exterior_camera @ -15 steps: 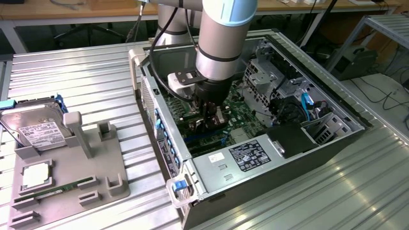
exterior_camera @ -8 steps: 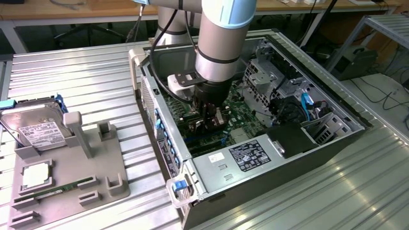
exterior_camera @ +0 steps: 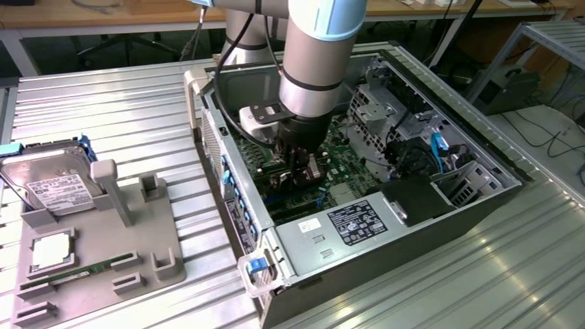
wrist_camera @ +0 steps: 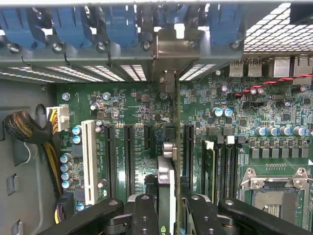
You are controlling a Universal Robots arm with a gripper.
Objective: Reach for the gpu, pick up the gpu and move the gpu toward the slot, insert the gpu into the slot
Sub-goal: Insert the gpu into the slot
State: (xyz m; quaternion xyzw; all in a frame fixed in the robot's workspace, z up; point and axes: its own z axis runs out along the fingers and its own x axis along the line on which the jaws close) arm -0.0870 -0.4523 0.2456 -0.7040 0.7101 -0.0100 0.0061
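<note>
My gripper reaches down into the open computer case, over the green motherboard. It is shut on the gpu, a thin dark card seen edge-on between the two black fingers. The card stands on edge and runs from the gripper to the case's rear wall, where its silver bracket meets an opening. Its lower edge is down among the motherboard's expansion connectors. The slot lies hidden beneath the card, and I cannot tell whether the card is seated in it.
Beside the card are black connectors, a white connector, a cable bundle and the processor socket. On the exterior view's left, a grey fixture holds a hard drive and a green memory stick.
</note>
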